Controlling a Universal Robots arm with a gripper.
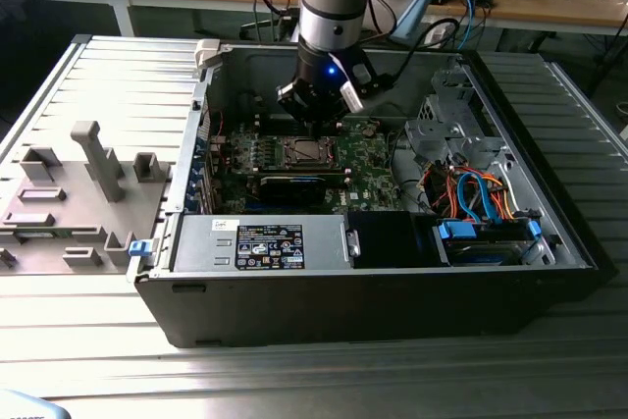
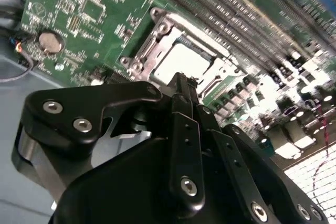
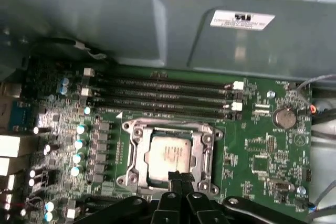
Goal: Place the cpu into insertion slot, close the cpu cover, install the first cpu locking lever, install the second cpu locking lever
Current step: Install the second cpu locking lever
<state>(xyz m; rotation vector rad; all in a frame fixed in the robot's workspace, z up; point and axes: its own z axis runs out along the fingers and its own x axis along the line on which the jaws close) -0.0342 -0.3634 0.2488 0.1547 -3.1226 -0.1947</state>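
Observation:
The cpu [image 3: 167,156], a silvery square chip, lies flat in the insertion slot [image 1: 306,152] on the green motherboard [image 3: 262,150]. The cpu cover [image 3: 203,148], a thin metal frame, sits down around the chip, and the chip's top shows through its window. In the second wrist view the cpu [image 2: 181,64] and cover [image 2: 152,40] lie just beyond my fingertips. My gripper [image 3: 177,178] is shut with nothing between its black fingers, its tips over one edge of the socket. Whether the tips touch the frame or a lever I cannot tell. In the exterior view the gripper [image 1: 319,117] hangs inside the open computer case, just above the socket.
Long black memory slots [image 3: 163,93] run beside the socket, and a coin battery [image 3: 286,116] sits further off. The case wall [image 3: 157,24] rises close behind the board. A power supply [image 1: 260,242] and a drive cage with coloured cables [image 1: 481,193] stand nearby. A grey fixture tray [image 1: 69,203] lies outside the case.

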